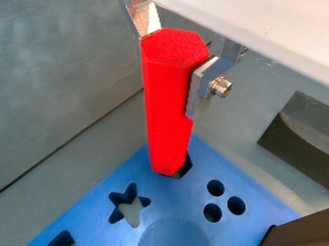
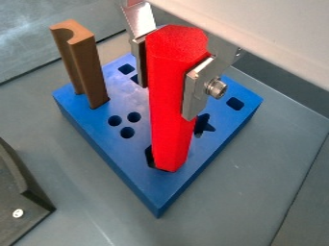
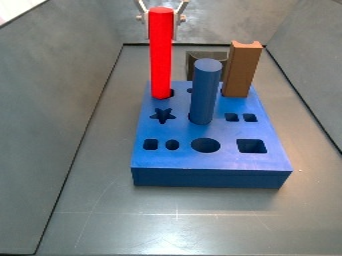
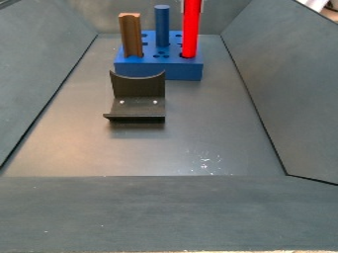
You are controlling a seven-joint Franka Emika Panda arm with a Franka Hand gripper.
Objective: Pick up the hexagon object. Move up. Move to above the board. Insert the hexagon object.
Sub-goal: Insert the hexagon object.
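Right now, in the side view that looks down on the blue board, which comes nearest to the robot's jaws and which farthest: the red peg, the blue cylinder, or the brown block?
The gripper is above the board's back left.
1. The hexagon object: between the jaws, its foot just over a hole.
2. The blue cylinder: mid-board, to the right.
3. The brown block: back right corner.

The board (image 3: 211,160) sits mid-floor on the tray (image 3: 80,140), and in a side view two pieces stand in it. The hexagon object (image 3: 160,52) is upright at the far-left corner, its lower end just above a hole there. To its right and slightly nearer stands the cylinder (image 3: 205,91); the rectangular block (image 3: 242,68) is at the far-right corner. The star hole (image 3: 163,115) lies just in front of the hexagon object. The gripper (image 3: 160,10) is at the peg's top, a finger (image 2: 198,89) on either side. In a side view, the fixture (image 4: 136,96) sits on the floor just nearer than the board.
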